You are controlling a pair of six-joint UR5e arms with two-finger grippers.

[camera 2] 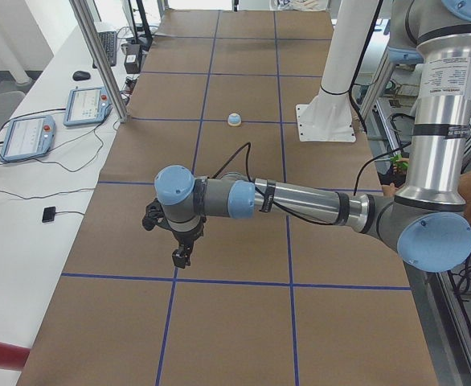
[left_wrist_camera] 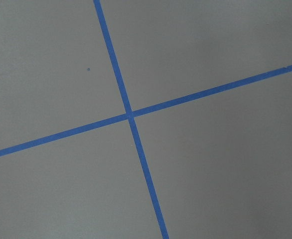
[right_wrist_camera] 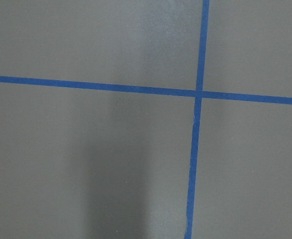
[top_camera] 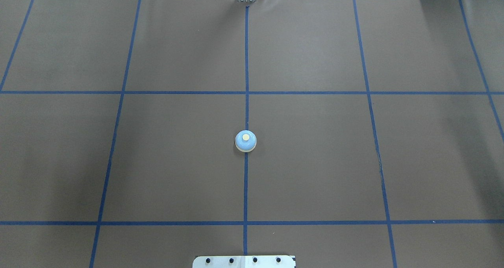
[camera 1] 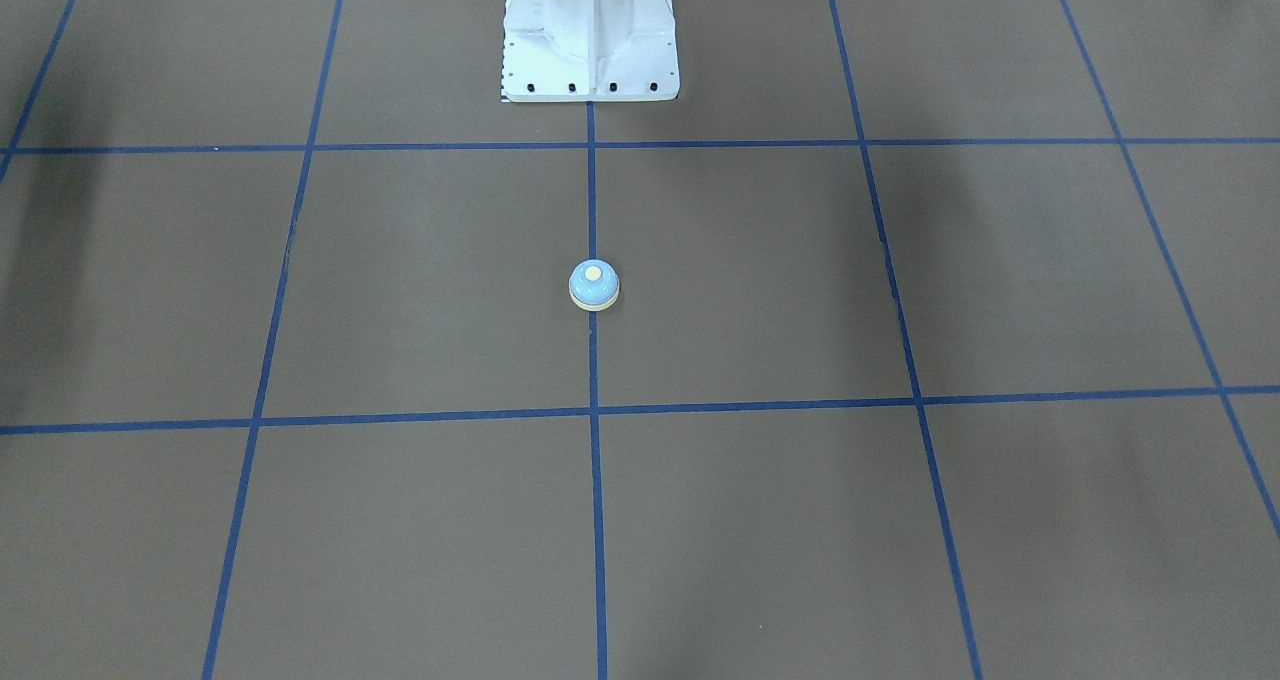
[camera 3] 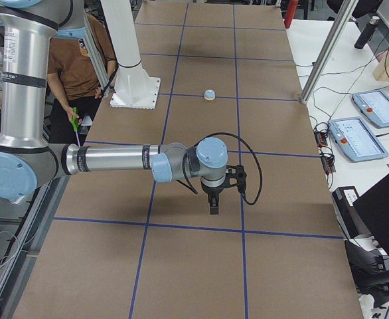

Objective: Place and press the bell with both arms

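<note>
The light-blue bell (camera 1: 594, 285) with its cream button stands upright on the centre blue tape line of the brown table, a short way in front of the pedestal; it also shows in the overhead view (top_camera: 245, 141) and both side views (camera 2: 234, 119) (camera 3: 209, 95). No arm shows in the front or overhead views. My left gripper (camera 2: 181, 256) hangs fingers-down over the table's left end, far from the bell. My right gripper (camera 3: 213, 206) hangs fingers-down over the right end, equally far. I cannot tell whether either is open or shut. Both wrist views show only table and tape crossings.
The white pedestal base (camera 1: 590, 50) stands at the robot's side of the table. Teach pendants (camera 2: 26, 137) (camera 3: 357, 138) lie on side benches beyond metal frame posts (camera 2: 99, 56). A person in a brown shirt (camera 3: 81, 60) stands behind the robot.
</note>
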